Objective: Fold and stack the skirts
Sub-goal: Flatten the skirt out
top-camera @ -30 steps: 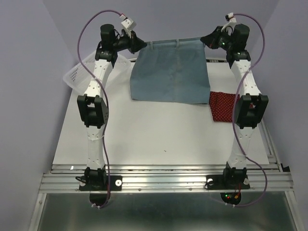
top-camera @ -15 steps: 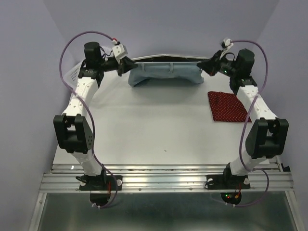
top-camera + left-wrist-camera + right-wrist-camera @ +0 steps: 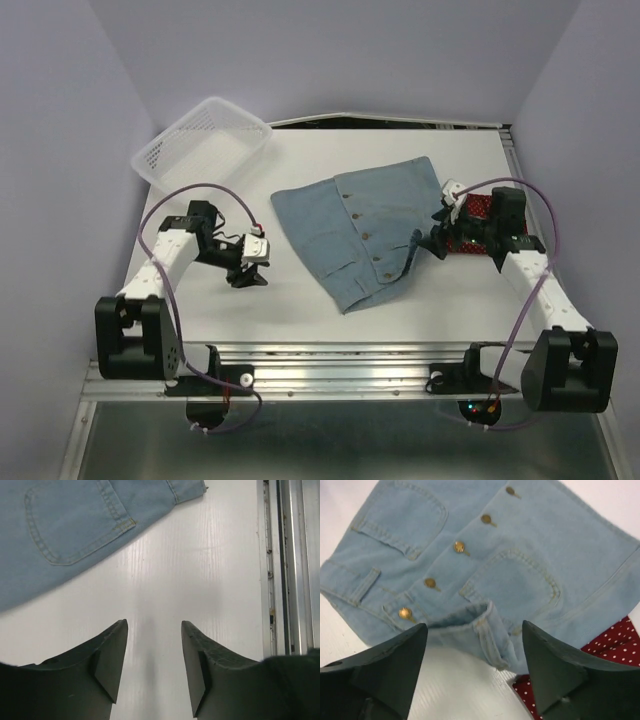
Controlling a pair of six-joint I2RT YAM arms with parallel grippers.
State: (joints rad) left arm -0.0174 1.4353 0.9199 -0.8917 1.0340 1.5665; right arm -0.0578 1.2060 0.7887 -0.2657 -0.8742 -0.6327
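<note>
Both grippers stand with jaws apart and empty. The left gripper (image 3: 154, 625) has only bare table (image 3: 160, 570) between its jaws, with the denim skirt (image 3: 365, 225) lying ahead and to their left. The right gripper (image 3: 474, 630) faces the skirt's rumpled waistband just ahead. The dotted red skirt (image 3: 615, 640) peeks from under the denim beside the right-hand jaw, so a pinch there could catch both cloths.

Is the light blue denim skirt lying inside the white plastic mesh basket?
No, the light blue denim skirt lies on the white table, apart from the white plastic mesh basket.
</note>
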